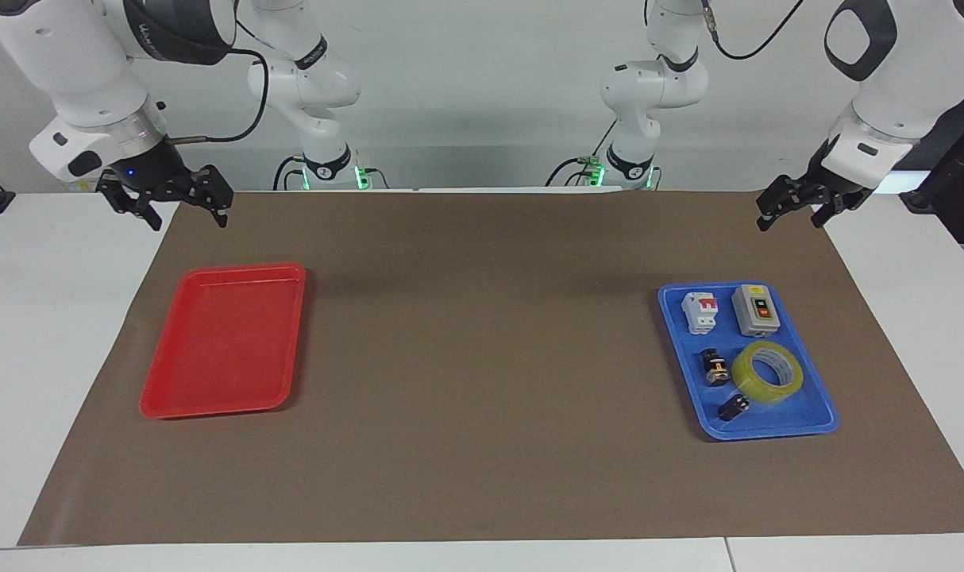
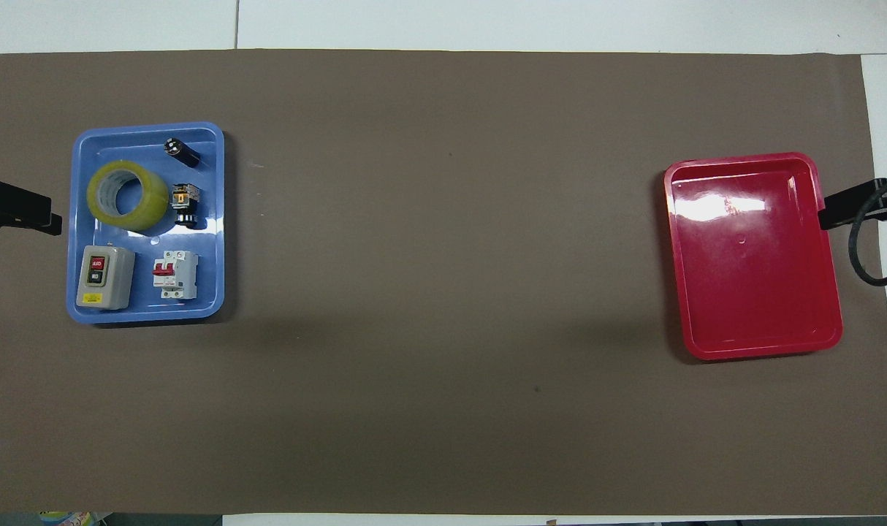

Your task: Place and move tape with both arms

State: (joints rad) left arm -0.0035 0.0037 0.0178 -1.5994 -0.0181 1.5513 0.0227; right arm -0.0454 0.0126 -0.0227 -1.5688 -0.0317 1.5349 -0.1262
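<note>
The tape [image 1: 768, 372] is a translucent yellow roll lying flat in the blue tray [image 1: 776, 430] at the left arm's end of the table. It also shows in the overhead view [image 2: 128, 194], in the tray [image 2: 147, 310]. My left gripper [image 1: 792, 216] hangs open and empty in the air over the mat's edge at the left arm's end, well apart from the tray. My right gripper [image 1: 184, 216] hangs open and empty over the mat's edge at the right arm's end. Only the tips of the left gripper [image 2: 20, 208] and the right gripper [image 2: 853, 204] show in the overhead view.
The blue tray also holds a grey switch box [image 1: 756, 310], a white circuit breaker [image 1: 700, 311] and two small black-and-orange parts [image 1: 714, 368] beside the tape. An empty red tray [image 1: 224, 342] lies at the right arm's end. A brown mat [image 1: 482, 357] covers the table.
</note>
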